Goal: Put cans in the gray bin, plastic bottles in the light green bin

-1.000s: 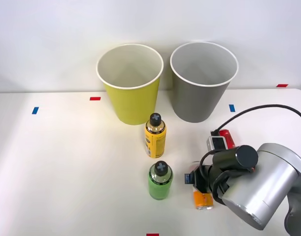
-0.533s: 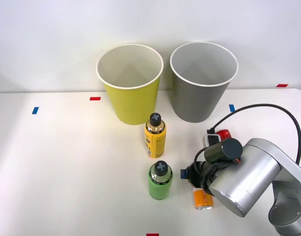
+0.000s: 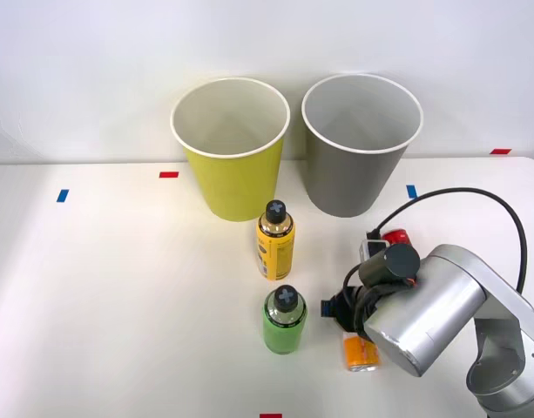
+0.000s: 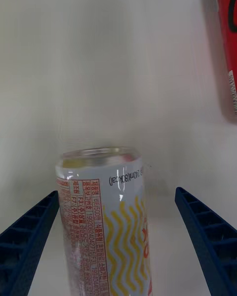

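Orange can point(image 4: 106, 222) between pincer point(image 4: 118, 246) fingers (spread wide)

Two bins stand side by side at the upper centre of the front view, at the back of the table point(image 3: 92, 287): the light green bin point(image 3: 232, 152) on the left, the gray bin point(image 3: 358, 148) on the right; in front of the gap between them stands one plastic bottle point(image 3: 274, 239), and lower in the frame, nearer the camera, the second bottle point(image 3: 284, 320); to the lower right lies a can point(image 3: 360, 353) under the right arm, with the other can point(image 3: 395, 236) above it in the frame; in the wrist view the nearer can sits between the end effector point(image 4: 118, 241) fingers point(image 4: 27, 241), closer to one of them.
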{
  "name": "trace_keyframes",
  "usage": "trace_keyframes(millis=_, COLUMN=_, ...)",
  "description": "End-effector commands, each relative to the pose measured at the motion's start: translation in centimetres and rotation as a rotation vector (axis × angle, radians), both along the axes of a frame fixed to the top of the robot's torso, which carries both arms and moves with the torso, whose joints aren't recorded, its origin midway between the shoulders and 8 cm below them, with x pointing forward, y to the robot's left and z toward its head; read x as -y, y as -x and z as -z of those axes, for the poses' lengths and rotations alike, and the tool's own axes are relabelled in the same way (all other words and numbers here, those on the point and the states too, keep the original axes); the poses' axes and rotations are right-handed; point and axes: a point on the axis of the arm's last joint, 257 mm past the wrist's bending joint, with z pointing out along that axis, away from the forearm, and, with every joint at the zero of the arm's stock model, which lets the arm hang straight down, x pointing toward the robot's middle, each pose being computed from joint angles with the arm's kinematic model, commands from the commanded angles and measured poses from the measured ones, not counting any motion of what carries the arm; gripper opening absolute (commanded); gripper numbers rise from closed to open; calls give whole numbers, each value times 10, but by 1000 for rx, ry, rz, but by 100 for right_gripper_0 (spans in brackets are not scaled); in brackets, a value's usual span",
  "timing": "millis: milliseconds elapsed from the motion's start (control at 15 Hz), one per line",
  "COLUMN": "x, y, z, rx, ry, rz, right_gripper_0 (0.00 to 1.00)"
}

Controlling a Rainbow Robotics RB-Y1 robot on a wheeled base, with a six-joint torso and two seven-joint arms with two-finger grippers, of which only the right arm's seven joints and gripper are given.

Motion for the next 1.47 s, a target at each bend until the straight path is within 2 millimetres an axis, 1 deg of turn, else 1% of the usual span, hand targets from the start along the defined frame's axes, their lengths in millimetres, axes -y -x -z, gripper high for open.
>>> trace_keyframes(millis=67, x=-2, y=0, z=1, rx=-3, ry=-3, rz=3, right_gripper_0=80)
trace_keyframes(millis=267, x=-6, y=1, z=2, rx=-6, ry=-13, rz=3, right_gripper_0=80)
trace_keyframes(millis=533, x=-4, y=0, z=5, rx=-6, ry=-8, rz=5, right_gripper_0=80)
trace_keyframes(millis=667, x=-7, y=-9, z=13, rx=8, ry=-18, rz=12, right_gripper_0=81)
trace_keyframes(millis=933, x=-6, y=-11, z=11, rx=18, ry=-13, rz=14, right_gripper_0=80)
trace_keyframes(millis=1000, x=-6, y=-11, z=12, rx=18, ry=-9, rz=9, right_gripper_0=76)
trace_keyframes(millis=1067, x=-5, y=-11, z=12, rx=19, ry=-4, rz=4, right_gripper_0=44)
trace_keyframes(millis=1133, x=-2, y=-11, z=13, rx=17, ry=5, rz=0, right_gripper_0=2)
trace_keyframes(millis=1200, x=1, y=-11, z=13, rx=19, ry=13, rz=-3, right_gripper_0=0)
trace_keyframes(millis=1467, x=3, y=-7, z=7, rx=35, ry=16, rz=-25, right_gripper_0=0)
